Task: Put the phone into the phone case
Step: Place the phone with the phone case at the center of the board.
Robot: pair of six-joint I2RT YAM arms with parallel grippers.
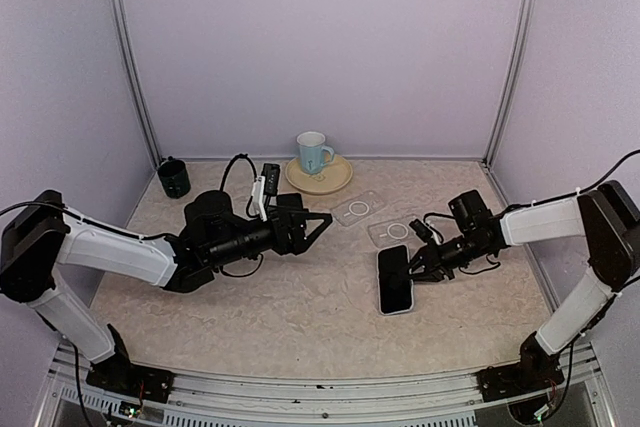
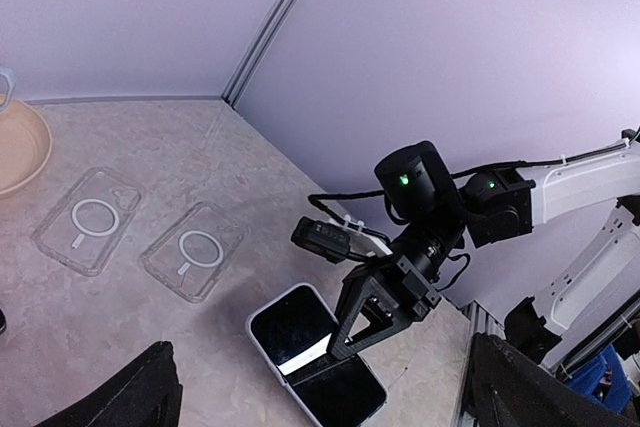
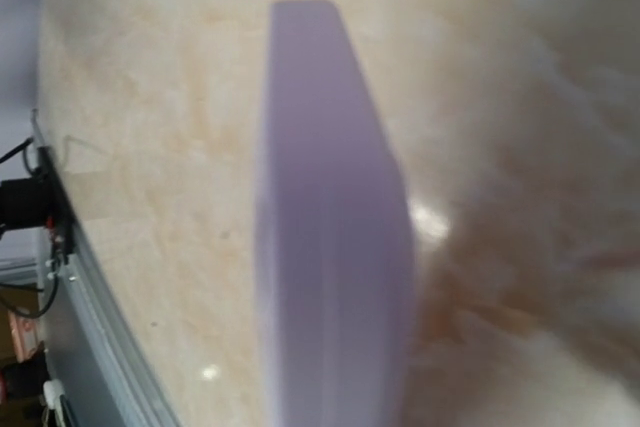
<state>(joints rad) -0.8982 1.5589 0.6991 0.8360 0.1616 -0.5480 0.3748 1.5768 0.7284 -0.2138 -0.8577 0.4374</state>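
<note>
Lavender walls box in a beige marbled table [image 1: 300,317] where the phone [image 1: 395,287] lies screen-up, its long axis running from near edge to far wall, right of centre. The right gripper [image 1: 415,262], much the nearer, reaches in from the right with its fingers straddling the phone's far end, and they actually pinch the phone. The nearer clear case [image 1: 395,230] lies just beyond that end, skewed to the phone's axis, while the left gripper [image 1: 320,227] hangs wide open and empty, well off to the left.
</note>
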